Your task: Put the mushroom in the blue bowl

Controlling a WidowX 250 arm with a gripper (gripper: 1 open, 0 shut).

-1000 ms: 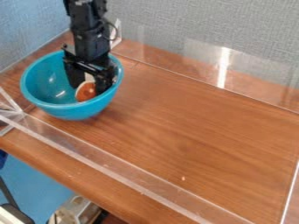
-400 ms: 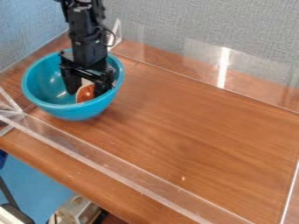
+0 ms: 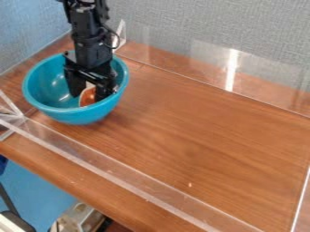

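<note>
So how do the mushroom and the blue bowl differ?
The mushroom is far smaller than the bowl. The mushroom has a reddish-brown cap; the bowl is teal-blue all over. The mushroom sits inside the bowl, while the bowl stands on the table.

Compared with a second ago, the pincer has sunk slightly lower in the bowl. The mushroom now shows somewhat less clearly below the pincer's dark parts. Between the middle picture and now, any further change is too small to tell.
</note>
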